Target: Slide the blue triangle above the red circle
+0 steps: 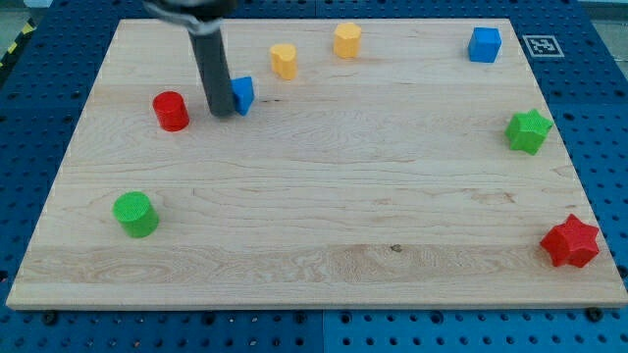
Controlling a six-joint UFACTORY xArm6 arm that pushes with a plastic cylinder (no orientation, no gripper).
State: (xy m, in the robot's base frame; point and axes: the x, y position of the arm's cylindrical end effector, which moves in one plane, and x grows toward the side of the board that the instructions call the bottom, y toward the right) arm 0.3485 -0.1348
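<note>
The blue triangle [243, 94] lies near the view's upper left, to the right of the red circle [171, 111] and slightly higher. My tip [222, 112] rests on the board between them, touching or nearly touching the blue triangle's left side. The rod partly hides the triangle's left edge. The red circle sits about a block's width left of the tip.
A green circle [134, 214] sits at the lower left. Two yellow blocks [284, 60] [346, 40] lie along the top. A blue cube [484, 44] is at the top right, a green star [528, 130] at the right edge, a red star [570, 241] at the lower right.
</note>
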